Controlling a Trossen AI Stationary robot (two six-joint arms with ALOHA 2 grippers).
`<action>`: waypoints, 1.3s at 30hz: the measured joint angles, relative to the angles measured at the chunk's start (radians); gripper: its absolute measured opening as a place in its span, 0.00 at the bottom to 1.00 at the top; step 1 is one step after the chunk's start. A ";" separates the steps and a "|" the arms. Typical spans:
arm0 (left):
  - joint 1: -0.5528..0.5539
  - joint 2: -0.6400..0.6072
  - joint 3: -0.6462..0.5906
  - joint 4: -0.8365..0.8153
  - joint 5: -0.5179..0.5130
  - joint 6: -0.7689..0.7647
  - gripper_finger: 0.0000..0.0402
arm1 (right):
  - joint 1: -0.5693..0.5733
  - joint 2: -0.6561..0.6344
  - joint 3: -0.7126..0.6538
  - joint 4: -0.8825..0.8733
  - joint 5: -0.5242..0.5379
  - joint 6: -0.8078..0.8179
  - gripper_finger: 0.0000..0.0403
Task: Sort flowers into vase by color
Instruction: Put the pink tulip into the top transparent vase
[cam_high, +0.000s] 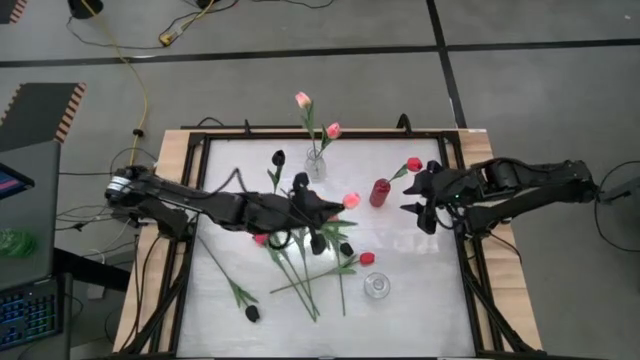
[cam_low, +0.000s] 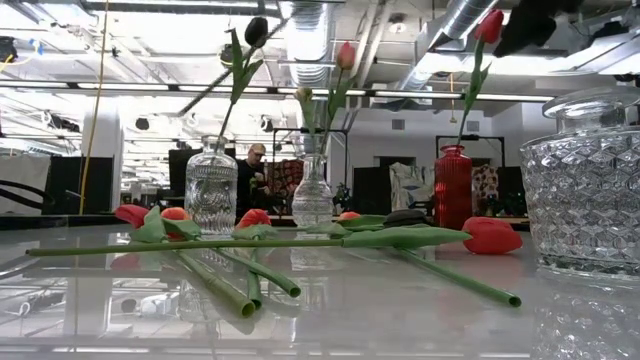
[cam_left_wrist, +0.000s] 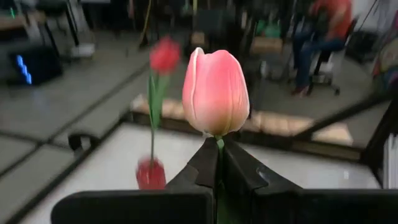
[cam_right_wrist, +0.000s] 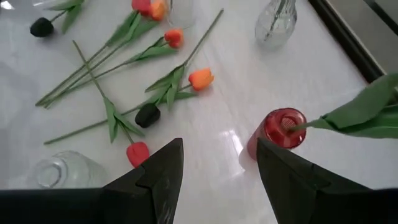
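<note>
Pink tulip (cam_left_wrist: 216, 92) pinched in left gripper (cam_left_wrist: 219, 163); right gripper (cam_right_wrist: 219, 163) spread above red vase (cam_right_wrist: 278, 132), seemingly unlabelled.

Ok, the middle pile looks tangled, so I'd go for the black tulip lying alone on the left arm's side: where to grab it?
Grip the black tulip on its bare stem, between the leaves and the cut end, coming straight down with fingers across the stem. It lies flat, apart from the pile, so that stretch looks free.

Left claw (cam_left_wrist: 219, 163) pinches a pink tulip (cam_left_wrist: 216, 92) (upright); red vase (cam_left_wrist: 151, 173) beyond.
</note>
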 joint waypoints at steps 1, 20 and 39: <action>0.004 -0.018 0.000 0.022 0.001 0.023 0.00 | 0.000 -0.001 0.009 -0.006 0.000 -0.002 0.57; 0.350 -0.245 0.000 0.424 0.308 0.171 0.00 | 0.000 0.001 0.026 -0.012 0.001 -0.002 0.57; 0.753 -0.052 0.000 0.653 0.714 0.017 0.00 | -0.005 0.003 0.027 -0.011 0.004 -0.001 0.57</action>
